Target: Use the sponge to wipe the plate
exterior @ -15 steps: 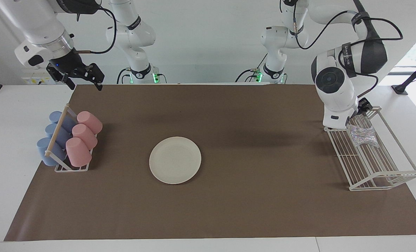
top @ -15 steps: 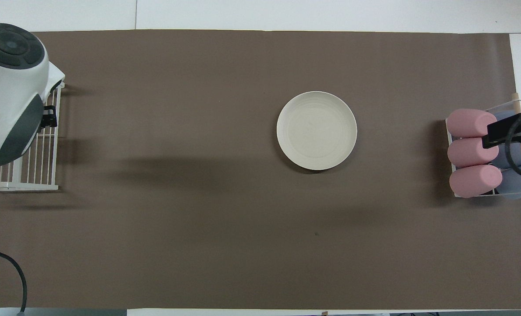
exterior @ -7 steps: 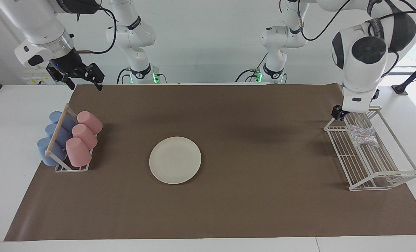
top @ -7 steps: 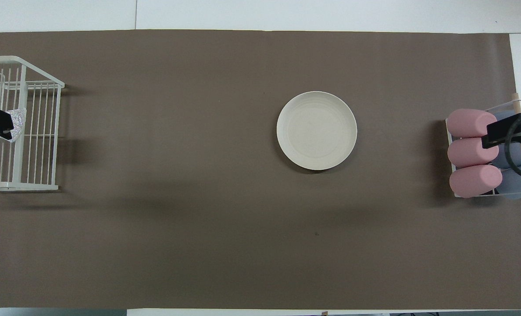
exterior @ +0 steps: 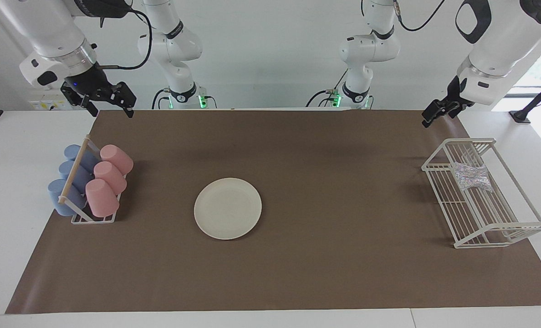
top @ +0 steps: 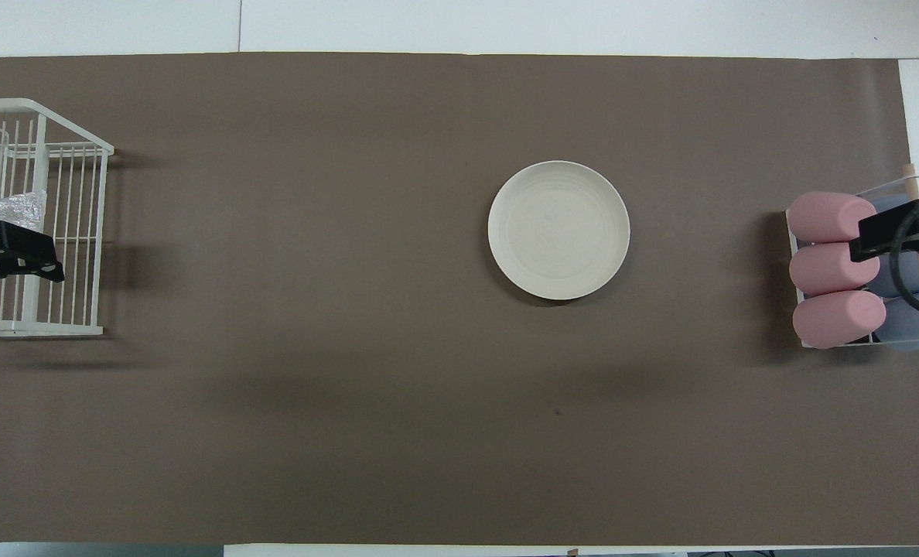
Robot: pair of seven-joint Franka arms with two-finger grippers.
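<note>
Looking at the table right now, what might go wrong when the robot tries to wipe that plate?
The glittery silvery-white sponge lies inside the white wire rack, so fingers reaching in might catch the wires or drag the rack. The round cream-white plate sits loose on the brown mat, nothing holding it; wiping may slide it. Neither gripper holds anything.

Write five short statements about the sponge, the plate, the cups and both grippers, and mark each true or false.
1. The sponge lies in the white wire rack. True.
2. The plate has the sponge on it. False: the plate is bare.
3. The left gripper holds the sponge. False: it is up in the air, holding nothing.
4. Pink cups and blue cups lie in a holder at the right arm's end. True.
5. The right gripper touches the cups. False: it hangs clear of them.
</note>
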